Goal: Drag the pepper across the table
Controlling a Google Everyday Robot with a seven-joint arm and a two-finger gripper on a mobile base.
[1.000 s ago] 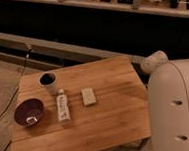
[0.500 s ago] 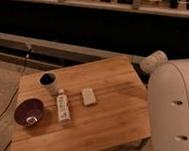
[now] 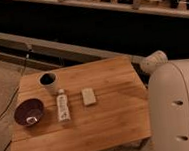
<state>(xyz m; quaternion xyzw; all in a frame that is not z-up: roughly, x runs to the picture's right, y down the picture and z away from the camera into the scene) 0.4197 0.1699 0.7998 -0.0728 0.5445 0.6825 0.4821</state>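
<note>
The light-brown wooden table [image 3: 111, 113] fills the middle of the camera view. The orange pepper does not show anywhere on it; it is hidden or out of view. My gripper is out of view. Only my white arm casing [image 3: 179, 107] fills the right edge, with a white cylindrical joint [image 3: 154, 61] above the table's far right corner.
On the left half of the table stand a light grey cup [image 3: 48, 82] at the back, a dark purple bowl [image 3: 30, 112] at the left, a white tube [image 3: 63, 105] lying lengthwise, and a pale rectangular block [image 3: 89, 96]. A grey rail [image 3: 60, 48] runs behind the table.
</note>
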